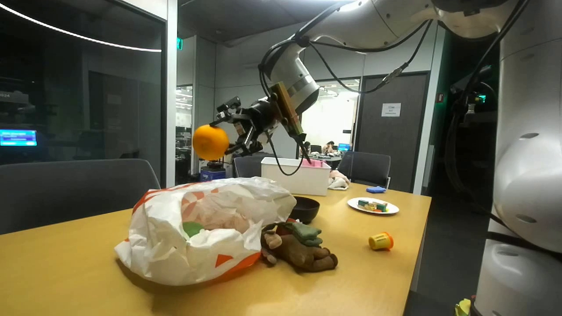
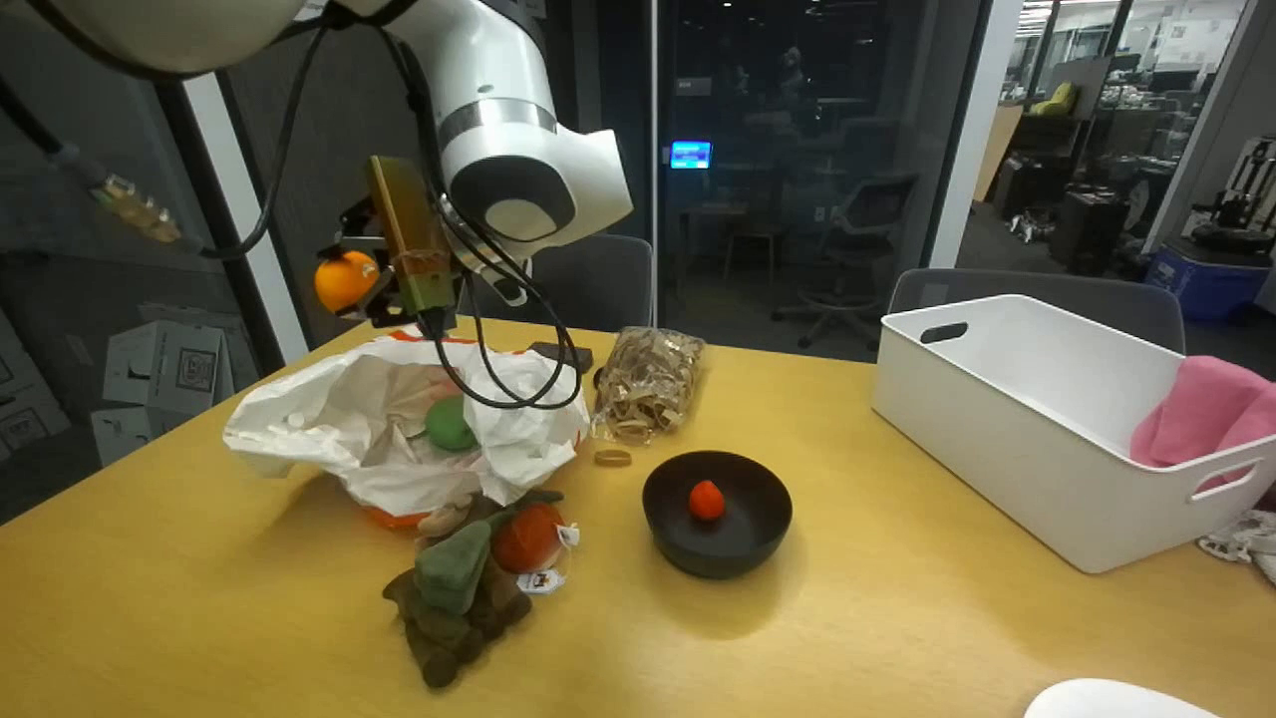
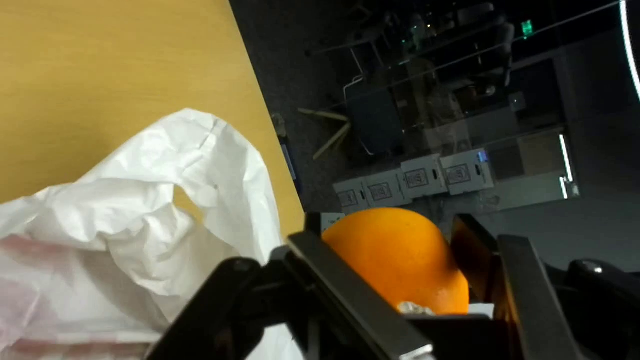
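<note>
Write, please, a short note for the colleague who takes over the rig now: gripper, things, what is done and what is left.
Gripper: closed on the orange, held in the air.
Things: the white bag lies open on the table, lower than the orange, with a green object inside; the plush toy lies beside it. The black bowl holds a small red item; a pink cloth is in the white bin.
Done: the orange is gripped and off the table.
Left: the orange is not yet set down or released.

Yellow table with bag, bowl, bin, plate
</note>
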You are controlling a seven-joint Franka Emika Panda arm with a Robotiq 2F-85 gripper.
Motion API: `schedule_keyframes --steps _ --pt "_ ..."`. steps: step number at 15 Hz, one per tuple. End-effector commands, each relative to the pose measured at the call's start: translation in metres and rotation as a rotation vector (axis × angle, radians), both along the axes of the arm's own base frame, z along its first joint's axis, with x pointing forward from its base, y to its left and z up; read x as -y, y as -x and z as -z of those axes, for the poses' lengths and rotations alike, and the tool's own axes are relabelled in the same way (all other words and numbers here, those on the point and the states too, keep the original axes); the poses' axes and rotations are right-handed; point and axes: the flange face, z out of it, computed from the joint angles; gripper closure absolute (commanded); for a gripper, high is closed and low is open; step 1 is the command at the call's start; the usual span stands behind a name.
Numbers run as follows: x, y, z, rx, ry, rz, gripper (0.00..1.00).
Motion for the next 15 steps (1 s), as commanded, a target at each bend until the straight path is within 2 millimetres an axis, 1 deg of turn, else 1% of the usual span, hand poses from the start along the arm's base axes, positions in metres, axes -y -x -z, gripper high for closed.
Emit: schedule_keyframes --steps 1,3,5,7,10,12,15 --pt "-0.005 0.006 -0.024 0.182 0.068 -0.009 0.58" --pt "-0.001 0.011 -0.037 0.217 0.171 -0.012 0.58" --pt "0.010 0.021 -0.050 0.231 0.287 -0.005 0.58" --pt "0.024 0.036 -0.062 0.263 0.394 0.010 0.58" --pt "0.053 0.059 -0.078 0.307 0.537 0.074 0.58" --pt "0.079 0.075 -0.086 0.330 0.624 0.133 0.58" --pt "0.120 0.093 -0.087 0.343 0.753 0.226 0.58"
